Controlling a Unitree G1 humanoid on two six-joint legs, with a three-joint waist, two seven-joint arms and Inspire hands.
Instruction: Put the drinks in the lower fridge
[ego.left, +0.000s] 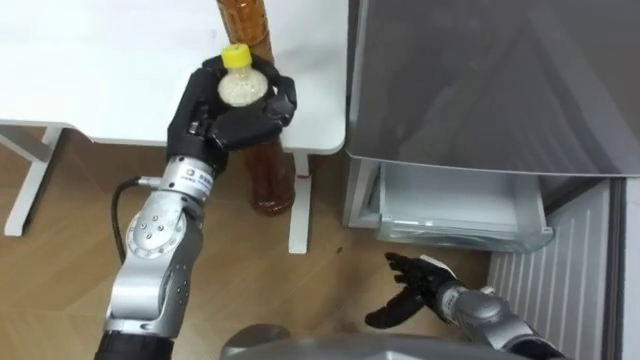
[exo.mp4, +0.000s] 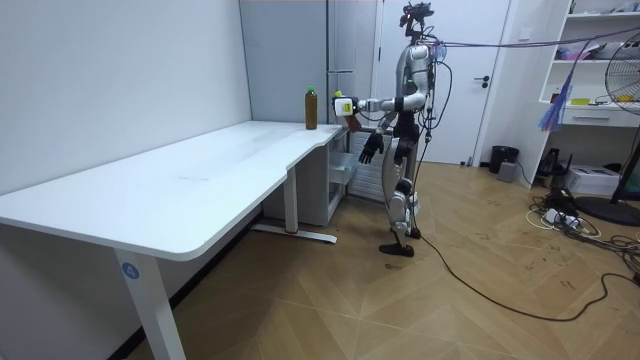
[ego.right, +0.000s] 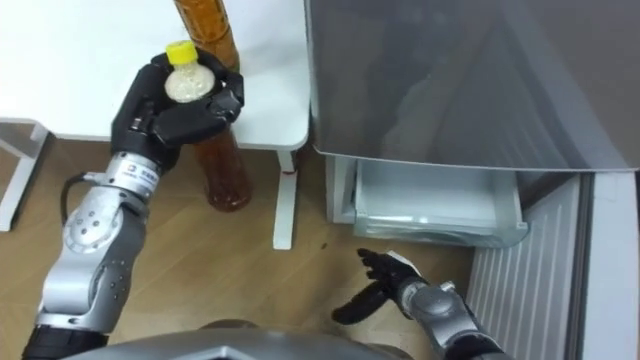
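Note:
My left hand (ego.left: 232, 118) is shut on an amber drink bottle (ego.left: 272, 178) with a yellow cap (ego.left: 235, 56). It holds the bottle upright by the neck, at the table's right edge, with the body hanging below the fingers. A second amber bottle (ego.left: 246, 22) stands on the white table (ego.left: 100, 70) just behind it; it carries a green cap in the room view (exo.mp4: 311, 107). The grey fridge (ego.left: 480, 80) is to the right, its lower compartment open with a clear drawer (ego.left: 455, 205) showing. My right hand (ego.left: 415, 290) is open, low, in front of that drawer.
The table's white leg (ego.left: 297, 215) stands between the held bottle and the fridge. The open lower door's ribbed white inside (ego.left: 560, 290) is at the right. Wooden floor (ego.left: 330, 290) lies below. In the room view I stand at the table's far end, beside the fridge.

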